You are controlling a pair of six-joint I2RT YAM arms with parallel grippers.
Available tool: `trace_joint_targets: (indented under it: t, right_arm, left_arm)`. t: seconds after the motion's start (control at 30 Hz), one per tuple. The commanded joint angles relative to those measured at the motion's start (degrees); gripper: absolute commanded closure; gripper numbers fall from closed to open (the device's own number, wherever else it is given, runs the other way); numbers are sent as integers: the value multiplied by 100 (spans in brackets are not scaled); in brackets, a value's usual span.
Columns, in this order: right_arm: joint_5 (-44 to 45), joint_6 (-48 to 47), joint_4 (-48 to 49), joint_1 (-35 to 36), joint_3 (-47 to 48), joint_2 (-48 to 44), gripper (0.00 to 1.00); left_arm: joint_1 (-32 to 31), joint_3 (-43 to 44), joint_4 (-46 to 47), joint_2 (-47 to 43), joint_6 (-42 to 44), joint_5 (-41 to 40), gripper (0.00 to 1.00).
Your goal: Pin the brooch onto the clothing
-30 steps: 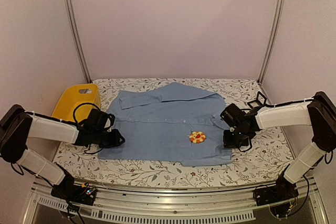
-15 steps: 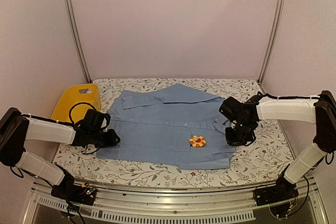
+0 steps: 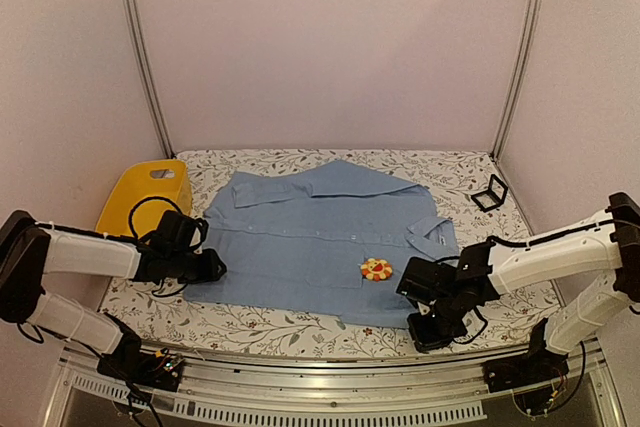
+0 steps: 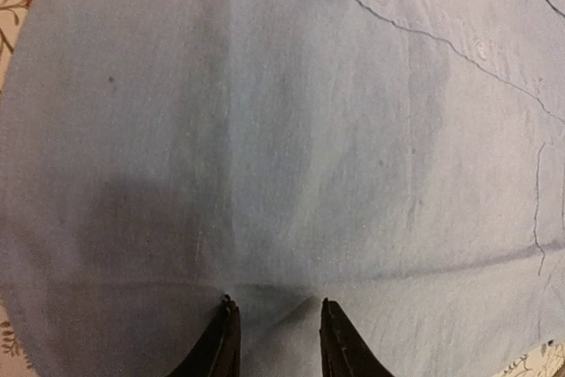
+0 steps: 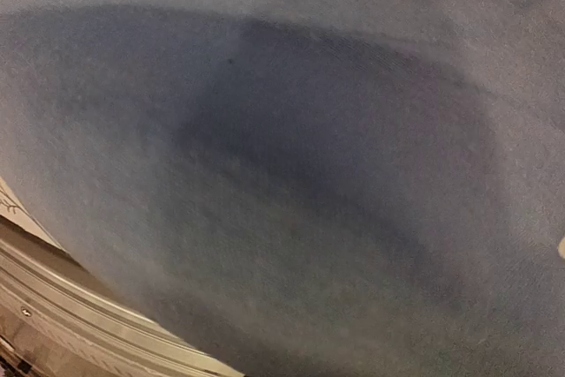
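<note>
One yellow basket [image 3: 128, 199], brooch [image 3: 376, 268] on shirt [image 3: 290, 237]

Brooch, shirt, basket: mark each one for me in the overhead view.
brooch [image 3: 376, 267], top view, its red-orange centre.
shirt [image 3: 290, 242], top view, bare front panel.
basket [image 3: 135, 205], top view, its yellow side wall.

The large short-sleeved button-up shirt [image 3: 300, 237] is plain light blue with small white buttons. The little flower-shaped brooch [image 3: 376, 268] has yellow-orange and white petals round a red-orange centre. The tablecloth [image 3: 250, 322] is white with brown leafy vines. The plastic basket [image 3: 145, 195] at far left is yellow. My left fingers [image 4: 222, 342] are black.
</note>
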Motion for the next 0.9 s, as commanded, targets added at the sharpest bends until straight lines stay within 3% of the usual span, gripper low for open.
trace_joint_targets:
  t: [0.0, 0.13, 0.23, 0.33, 0.47, 0.63, 0.8, 0.87]
  right_arm:
    - [-283, 1132, 59, 92, -875, -115, 100]
    - [-14, 1121, -137, 40, -568, -406, 100]
    - [-48, 403, -30, 84, 35, -602, 100]
    - [308, -407, -155, 69, 796, -824, 93]
    - [539, -1074, -469, -1320, 2014, -806, 89]
    - [1307, -2132, -96, -2913, 2603, -104, 85]
    - [1553, -3110, 555, -3884, 3449, 1272, 74]
    - [1628, -3508, 759, -4122, 3813, 1974, 63]
  left_arm:
    - [-17, -132, -160, 163, -81, -62, 69]
    - [-26, -183, -288, 34, -156, -60, 69]
    - [-60, -217, -266, -321, -145, -53, 69]
    - [-298, -46, 281, -677, 397, 361, 68]
    - [-1392, 655, 1016, -730, 1830, 997, 66]
    - [-2748, 1944, 1391, 523, 3927, 2216, 58]
    - [-3867, 3994, 280, 2460, 5515, 2377, 47]
    - [-4183, 4581, -238, 3108, 5849, 2269, 40]
